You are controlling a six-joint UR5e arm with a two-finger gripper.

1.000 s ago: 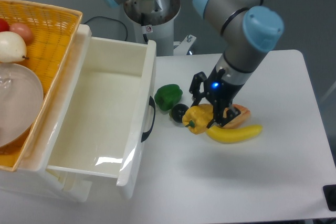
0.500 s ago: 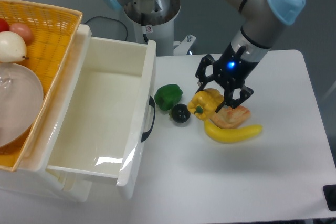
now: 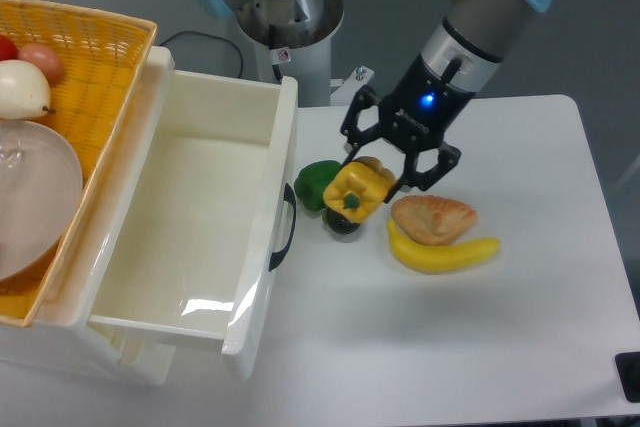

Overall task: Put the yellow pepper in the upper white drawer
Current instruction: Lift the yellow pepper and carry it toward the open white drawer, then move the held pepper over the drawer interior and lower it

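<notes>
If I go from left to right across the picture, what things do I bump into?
Yellow wicker basket → upper white drawer → green bell pepper → yellow pepper, held in the gripper → banana.

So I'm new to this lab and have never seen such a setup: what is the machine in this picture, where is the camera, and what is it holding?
It is one robot arm with a two-finger tool, seen by a fixed camera looking down at a white table. The tool is shut on the yellow pepper, lifted above the table. Beneath lie a green pepper, a small dark round fruit, a banana and an orange-brown piece of food. To the left the upper white drawer stands open and empty, beside a yellow wicker basket.
</notes>
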